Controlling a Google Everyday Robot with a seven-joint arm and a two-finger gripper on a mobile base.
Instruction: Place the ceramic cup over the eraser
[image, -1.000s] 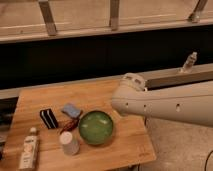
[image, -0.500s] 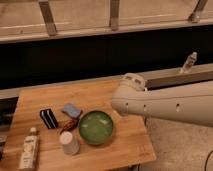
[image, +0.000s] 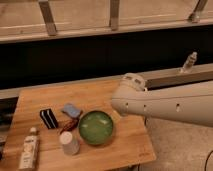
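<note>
Nothing has moved since the earlier frame: the pincer (image: 189, 62) hangs raised at the upper right, jaws spread and empty, off the wooden table (image: 95, 95). Well apart from it, down to its left, the ceramic cup (image: 69, 142) stands just beside the green bowl (image: 95, 127). The eraser (image: 48, 118) lies farther left, near the cup.

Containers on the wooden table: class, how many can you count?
3: the ceramic cup near the front edge, the green bowl right of it, the white bottle front-left. The arm may hide more. The tool is upper right, off the table.
</note>
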